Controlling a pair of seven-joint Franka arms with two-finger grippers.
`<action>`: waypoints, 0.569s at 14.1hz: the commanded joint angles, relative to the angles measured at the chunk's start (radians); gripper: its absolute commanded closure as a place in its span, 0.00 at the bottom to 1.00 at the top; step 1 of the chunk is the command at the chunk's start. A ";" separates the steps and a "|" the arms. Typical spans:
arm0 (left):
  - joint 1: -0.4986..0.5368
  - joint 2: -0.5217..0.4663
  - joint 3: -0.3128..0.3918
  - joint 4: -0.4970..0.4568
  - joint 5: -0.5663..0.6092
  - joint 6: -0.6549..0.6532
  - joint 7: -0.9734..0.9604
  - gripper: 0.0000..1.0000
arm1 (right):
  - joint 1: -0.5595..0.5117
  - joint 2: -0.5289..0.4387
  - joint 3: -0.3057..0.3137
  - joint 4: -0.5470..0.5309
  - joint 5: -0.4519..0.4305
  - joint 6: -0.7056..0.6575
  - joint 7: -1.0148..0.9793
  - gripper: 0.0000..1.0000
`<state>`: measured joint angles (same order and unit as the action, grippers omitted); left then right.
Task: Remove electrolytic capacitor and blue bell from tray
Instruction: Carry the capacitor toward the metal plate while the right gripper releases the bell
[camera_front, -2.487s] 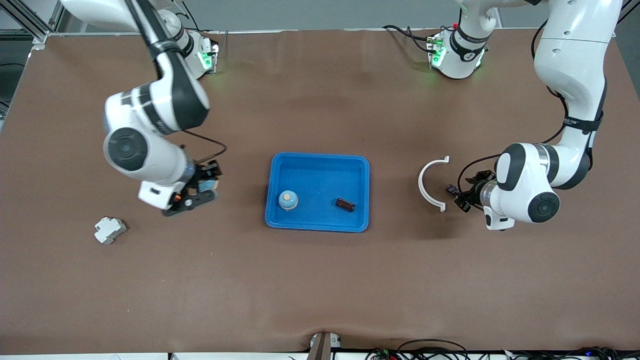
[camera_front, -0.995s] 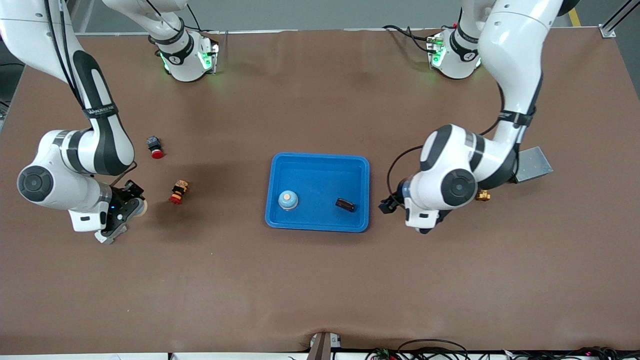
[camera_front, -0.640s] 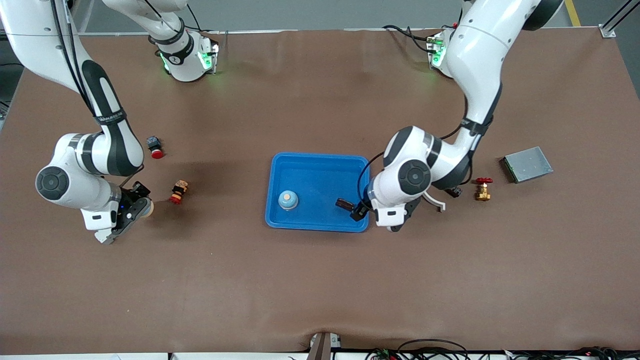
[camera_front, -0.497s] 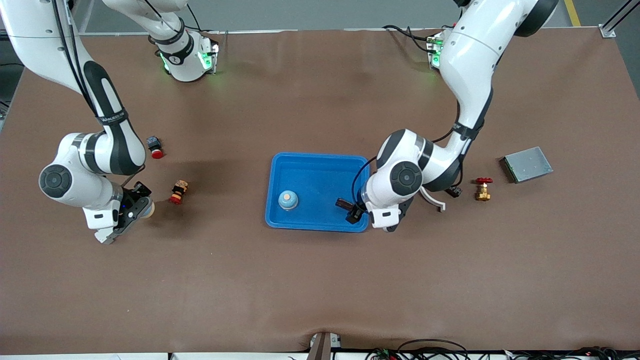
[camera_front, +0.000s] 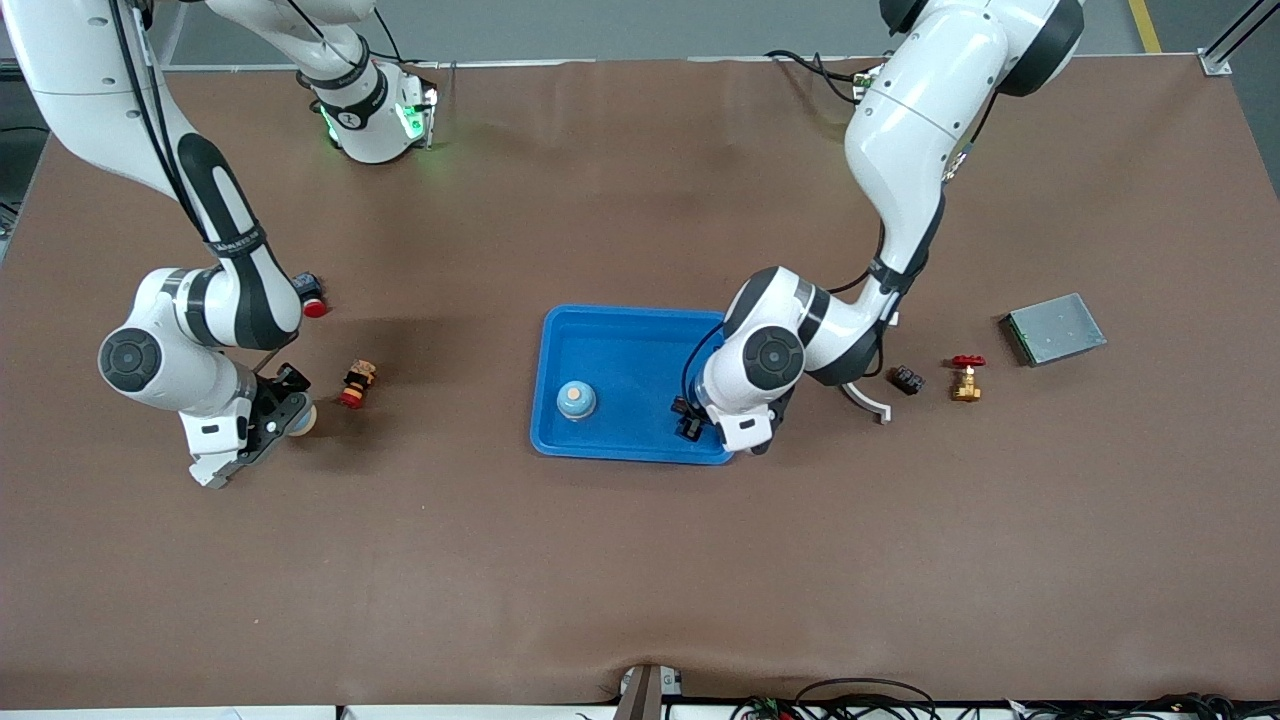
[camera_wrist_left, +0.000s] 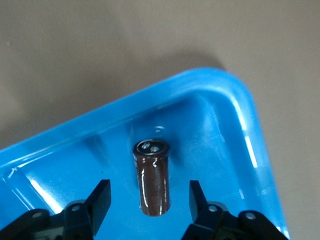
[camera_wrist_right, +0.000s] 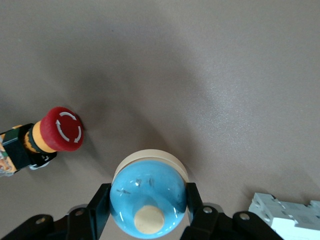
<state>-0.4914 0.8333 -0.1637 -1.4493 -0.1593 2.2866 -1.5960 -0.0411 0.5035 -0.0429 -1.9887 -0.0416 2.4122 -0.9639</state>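
Note:
A blue tray (camera_front: 640, 313) sits mid-table. A blue bell with a cream top (camera_front: 576, 400) stands in it. A brown capacitor (camera_wrist_left: 152, 182) lies in the tray's corner (camera_wrist_left: 235, 92) toward the left arm's end. My left gripper (camera_front: 689, 424) hangs low over it, mostly hiding it in the front view. In the left wrist view the left gripper (camera_wrist_left: 149, 200) is open, one finger on each side of the capacitor, not touching. My right gripper (camera_front: 287, 418) is shut on a second blue bell (camera_wrist_right: 148, 192) with a cream base, toward the right arm's end of the table.
Beside the right gripper are a red stop button (camera_front: 354, 384), seen also in the right wrist view (camera_wrist_right: 60, 131), another red button (camera_front: 312, 303) and a white breaker (camera_wrist_right: 285, 212). Toward the left arm's end lie a white curved piece (camera_front: 866, 401), a black part (camera_front: 907, 379), a red-handled valve (camera_front: 965, 376) and a grey box (camera_front: 1053, 328).
My left gripper has come in from outside the tray to over the capacitor. My right gripper, with the bell in it, has moved away from the tray.

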 joint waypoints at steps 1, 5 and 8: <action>-0.013 0.012 0.015 0.017 -0.006 0.004 -0.005 0.51 | -0.025 0.007 0.017 -0.007 -0.017 0.027 -0.012 0.79; -0.013 0.032 0.016 0.020 -0.005 0.004 0.002 0.80 | -0.025 0.012 0.017 -0.007 -0.015 0.033 -0.012 0.78; -0.003 0.015 0.018 0.021 -0.003 -0.001 0.022 1.00 | -0.034 0.013 0.017 -0.005 -0.015 0.034 -0.012 0.65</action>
<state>-0.4949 0.8498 -0.1552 -1.4438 -0.1593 2.2878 -1.5912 -0.0427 0.5187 -0.0432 -1.9888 -0.0416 2.4344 -0.9648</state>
